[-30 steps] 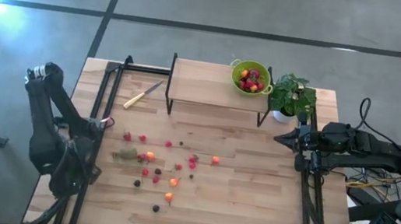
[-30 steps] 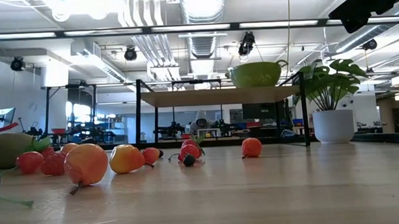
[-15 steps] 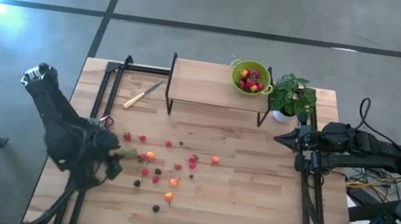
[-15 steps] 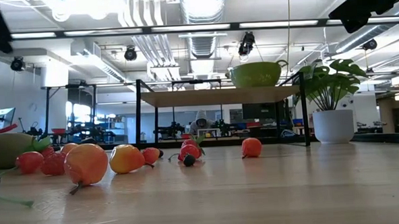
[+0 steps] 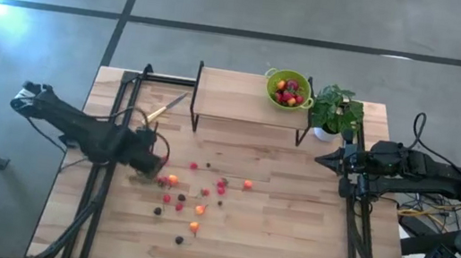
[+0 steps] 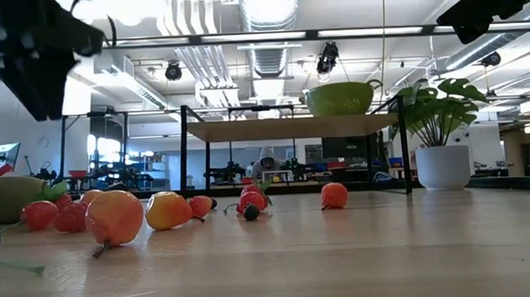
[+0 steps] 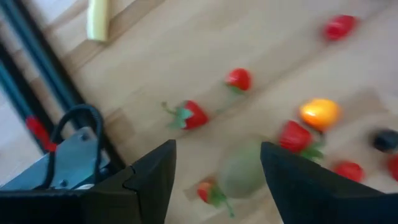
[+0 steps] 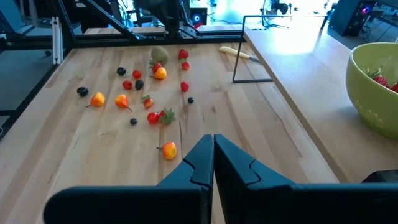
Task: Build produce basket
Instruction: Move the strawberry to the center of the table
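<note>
The produce basket (image 5: 288,89) is a lime-green colander that stands on the raised shelf at the back with several red fruits in it; it also shows in the low view (image 6: 342,98). More produce (image 5: 190,194) lies scattered on the table's left half. My left gripper (image 5: 147,158) hovers open above the brownish-green kiwi (image 7: 239,177), its fingers pointing steeply down on either side of the fruit and well clear of it. My right gripper (image 8: 213,146) waits shut at the table's right edge (image 5: 321,158).
A yellow-handled knife (image 5: 164,109) lies at the far left beside the shelf (image 5: 248,97). A potted plant (image 5: 335,112) stands right of the basket. Black frame rails (image 5: 114,122) run along both table sides.
My left arm has swung from the table's near left edge toward the right and far side, ending over the left end of the scattered produce, and the gripper has turned only a little as it went. The produce has kept still.
</note>
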Tool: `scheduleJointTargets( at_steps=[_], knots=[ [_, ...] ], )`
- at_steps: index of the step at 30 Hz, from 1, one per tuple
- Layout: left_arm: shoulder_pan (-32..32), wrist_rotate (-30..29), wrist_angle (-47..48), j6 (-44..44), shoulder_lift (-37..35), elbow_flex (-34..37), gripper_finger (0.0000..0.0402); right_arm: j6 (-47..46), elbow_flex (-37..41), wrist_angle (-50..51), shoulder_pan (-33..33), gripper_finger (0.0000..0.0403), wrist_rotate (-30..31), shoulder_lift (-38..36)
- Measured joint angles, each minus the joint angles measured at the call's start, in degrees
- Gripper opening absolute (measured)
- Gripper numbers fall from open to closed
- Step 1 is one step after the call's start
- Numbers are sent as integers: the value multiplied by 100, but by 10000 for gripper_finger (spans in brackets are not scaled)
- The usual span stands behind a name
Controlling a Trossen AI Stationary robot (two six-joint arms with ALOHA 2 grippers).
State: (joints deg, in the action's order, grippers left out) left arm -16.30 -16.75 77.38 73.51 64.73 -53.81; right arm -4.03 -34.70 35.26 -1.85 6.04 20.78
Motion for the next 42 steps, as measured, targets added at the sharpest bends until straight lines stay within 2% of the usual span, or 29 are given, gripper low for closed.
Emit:
scheduleJointTargets(
  at_steps=[7,16,22,34,42],
  knots=[
    [907,192,-47,-412,0,356,259,0,-2,-1,0,8,-2,0],
    [1552,552,-918,-619,0,1182,264,0,0,-1,0,8,0,0],
    [1736,782,-1644,-747,2,1779,264,0,-1,-1,-1,8,1,0],
    [1778,798,-3123,-723,17,2662,264,0,0,0,0,8,0,0],
    [1775,825,-3249,-690,9,2756,259,0,1,-2,0,8,1,0]
  ],
)
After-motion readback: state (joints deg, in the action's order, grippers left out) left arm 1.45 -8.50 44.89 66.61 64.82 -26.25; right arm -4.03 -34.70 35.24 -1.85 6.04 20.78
